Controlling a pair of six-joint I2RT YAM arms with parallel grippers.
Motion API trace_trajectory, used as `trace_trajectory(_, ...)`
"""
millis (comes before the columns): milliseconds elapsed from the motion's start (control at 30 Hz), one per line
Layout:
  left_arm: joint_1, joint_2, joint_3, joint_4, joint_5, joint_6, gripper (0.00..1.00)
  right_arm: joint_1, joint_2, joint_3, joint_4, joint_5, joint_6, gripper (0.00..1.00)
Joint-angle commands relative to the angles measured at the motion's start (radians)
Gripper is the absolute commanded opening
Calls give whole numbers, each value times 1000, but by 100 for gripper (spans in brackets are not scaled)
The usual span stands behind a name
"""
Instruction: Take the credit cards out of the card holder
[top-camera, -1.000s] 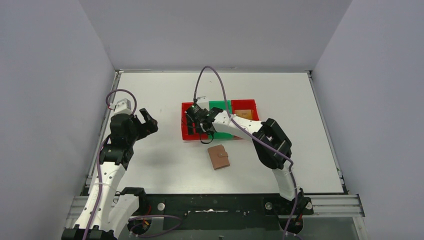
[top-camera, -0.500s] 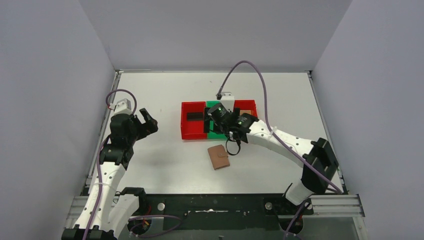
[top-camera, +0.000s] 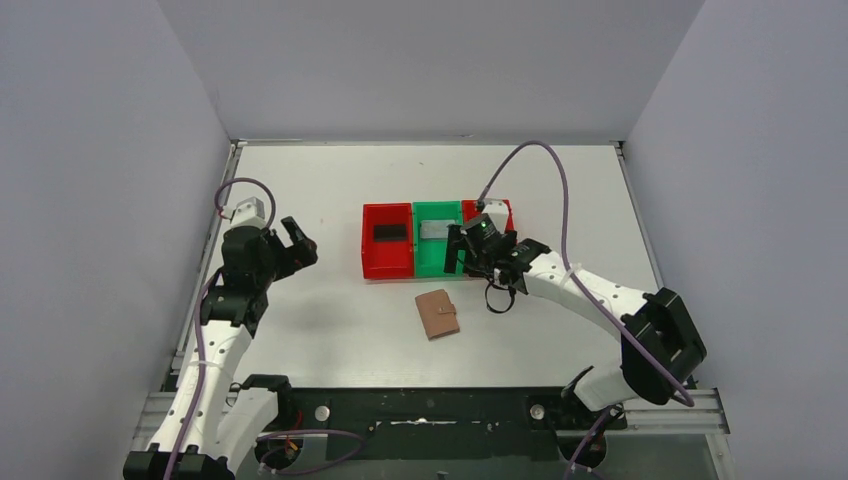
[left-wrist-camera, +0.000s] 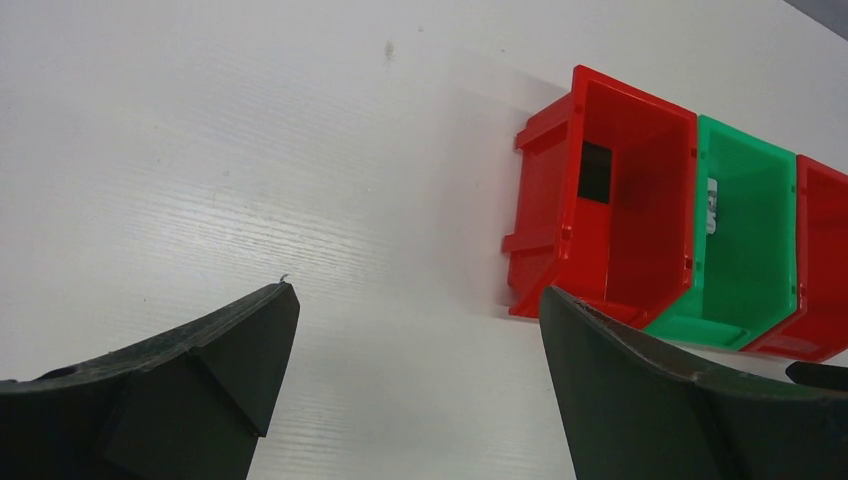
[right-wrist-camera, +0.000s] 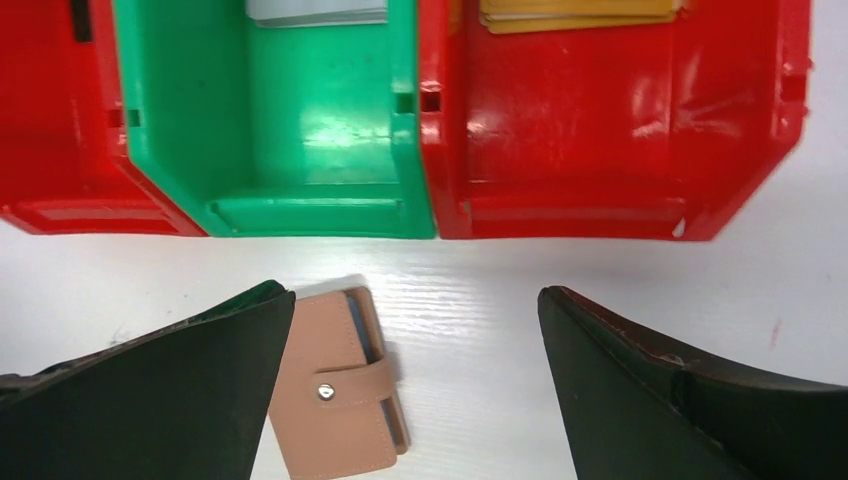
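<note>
The card holder is a tan leather wallet lying shut, strap snapped, on the white table in front of the bins; the right wrist view shows it beside the left finger. Credit cards lie in the bins: a black one in the left red bin, a silver-grey one in the green bin, a gold one in the right red bin. My right gripper hovers open and empty over the bins' near right edge. My left gripper hangs open and empty, well left of the bins.
The left red bin, the green bin and the right red bin stand side by side mid-table. Grey walls enclose the table on three sides. A purple cable arcs above the right arm.
My right arm has swung right from over the left red bin to the right end of the row, its jaws widening. The black card now lies uncovered. The left arm has not moved.
</note>
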Motion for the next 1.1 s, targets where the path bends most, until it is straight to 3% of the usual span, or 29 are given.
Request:
trace_trajectory(0, 5, 5, 12, 31, 7, 0, 93, -22, 22, 55, 124, -84, -107, 99)
trace_trajectory(233, 3, 4, 12, 29, 2, -1, 93, -106, 136, 121, 132, -143, -156, 98)
trace_trajectory(467, 4, 7, 14, 26, 0, -1, 93, -114, 199, 117, 163, -235, -169, 98)
trace_trajectory(1067, 4, 2, 12, 29, 0, -1, 93, -110, 139, 56, 196, -321, -125, 100)
